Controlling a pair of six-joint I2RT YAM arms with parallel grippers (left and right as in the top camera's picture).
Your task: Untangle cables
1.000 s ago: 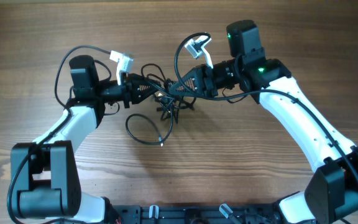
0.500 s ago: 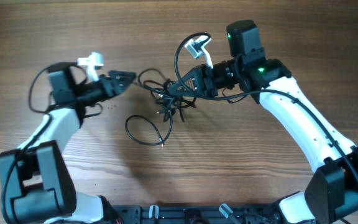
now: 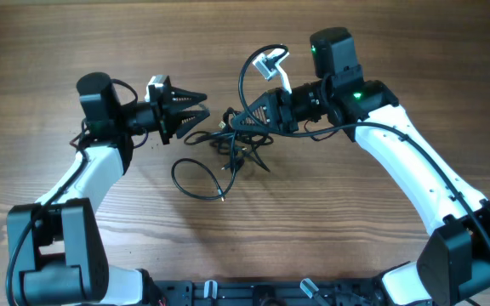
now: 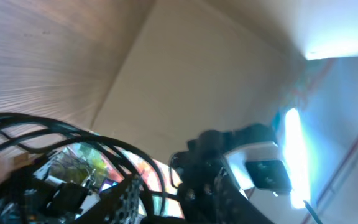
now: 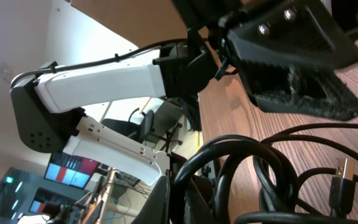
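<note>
Overhead view of a wood-grain table (image 3: pixel 313 229) with two white-and-black arms. The right gripper (image 3: pixel 236 123) is a tapering black wedge. Its jaws are together, clamped on the cables (image 3: pixel 235 146) at the top of the knot. The cables are thin, glossy black cords of round section. Their tangled mass hangs and spreads just below and left of the right gripper. One open oval loop (image 3: pixel 196 178) lies flat on the wood farther down and left of it, ending in a small pale plug (image 3: pixel 221 197). The left gripper (image 3: pixel 201 104) stands just left of the right gripper, level with it, and points toward it. Its jaws are apart, and no cord can be seen between them. In the right wrist view its fingers (image 5: pixel 303 93) show matt black, ridged pads fastened with small screws. Several cords curve beneath them in broad arcs, one ending in a flat metal USB plug (image 5: pixel 340 171).
</note>
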